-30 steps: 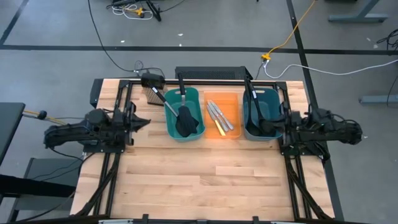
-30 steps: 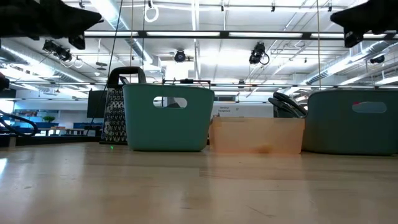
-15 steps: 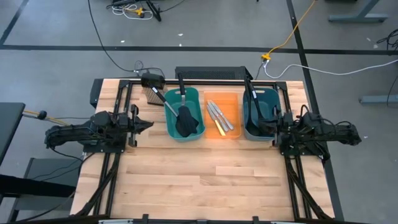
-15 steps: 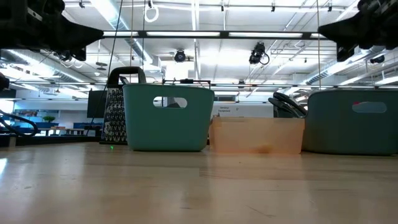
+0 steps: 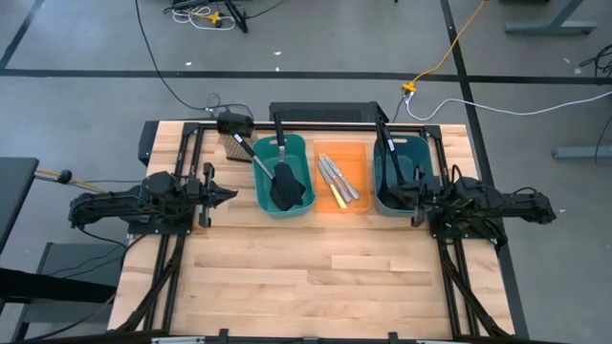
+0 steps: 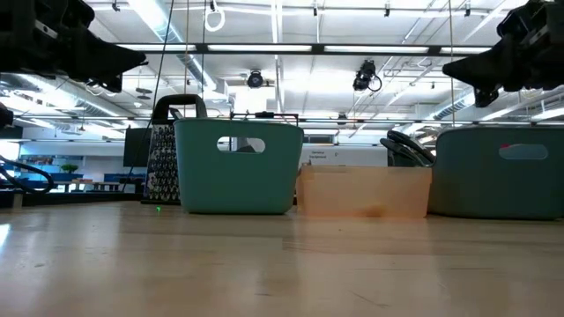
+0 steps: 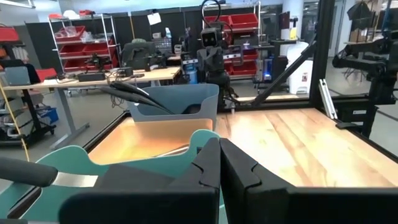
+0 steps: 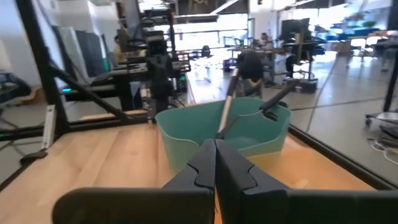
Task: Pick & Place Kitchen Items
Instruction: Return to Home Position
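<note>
The left gripper (image 5: 229, 194) is hovering above the table just left of the teal bin (image 5: 260, 194), its fingers (image 7: 210, 163) pressing together on nothing. The right gripper (image 5: 414, 198) is hanging over the near right corner of the blue bin (image 5: 422, 147), its fingers (image 8: 207, 159) also closed and empty. Two spatulas (image 5: 285, 185) are leaning in the teal bin. The knives (image 5: 337, 179) are lying in the orange bin (image 5: 357, 160), between the other two. The ladles (image 5: 388, 155) are resting in the blue bin, handles pointing far.
</note>
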